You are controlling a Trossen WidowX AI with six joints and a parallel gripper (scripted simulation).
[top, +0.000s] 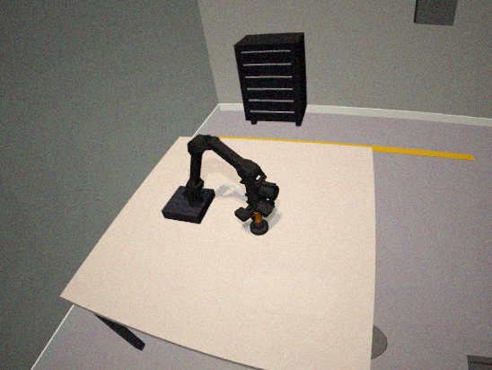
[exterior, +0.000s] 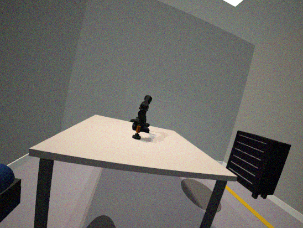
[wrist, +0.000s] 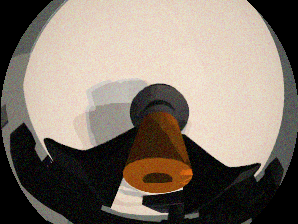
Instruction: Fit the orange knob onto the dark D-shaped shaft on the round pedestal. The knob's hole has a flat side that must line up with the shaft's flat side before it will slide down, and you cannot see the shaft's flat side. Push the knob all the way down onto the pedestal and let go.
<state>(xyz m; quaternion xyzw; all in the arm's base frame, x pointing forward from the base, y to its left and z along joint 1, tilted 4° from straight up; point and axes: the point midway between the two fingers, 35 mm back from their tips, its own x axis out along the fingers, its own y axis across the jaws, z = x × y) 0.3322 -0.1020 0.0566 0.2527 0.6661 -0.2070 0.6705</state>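
1 arm bent over 1 pale table
Black arm rises from its base, elbow high, forearm sloping down; gripper points down, pinching 1 orange knob above the round pedestal.

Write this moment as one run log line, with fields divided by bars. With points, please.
gripper [top: 255, 212] [exterior: 140, 128] [wrist: 158, 135]: shut on knob [top: 258, 218] [exterior: 138, 129] [wrist: 158, 172] | knob: above pedestal [top: 259, 229] [exterior: 136, 136] [wrist: 137, 106] | seating: not done | release: not done
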